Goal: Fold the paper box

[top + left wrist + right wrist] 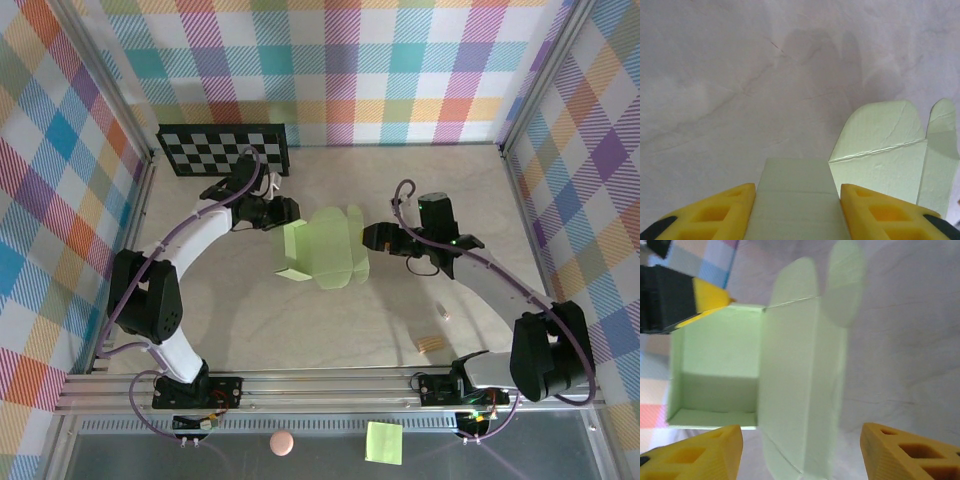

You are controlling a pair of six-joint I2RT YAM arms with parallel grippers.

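— Where is the paper box (325, 250)?

— In the middle of the table (300, 345), between the two arms. The left gripper (287, 215) has it by the left end. Its fingers (715, 210) press on either side of a squared-up section, clamped on the card. The right gripper (372, 237) sits just beside the other end, jaws wide apart, touching nothing.

— How will it handle?

— Light and flimsy, I'd judge. It's thin card, stiff only along the creases, so a hard pinch would dent a panel. It's best taken at a crease or a folded corner, not mid-panel or by a loose flap.

— Which way does it point?

— The long axis looks roughly left to right across the table, though from above it's nearly square. The hollow part opens toward the right arm, and the rounded flaps (345, 218) point both ways, some toward the far wall and some toward the near edge.
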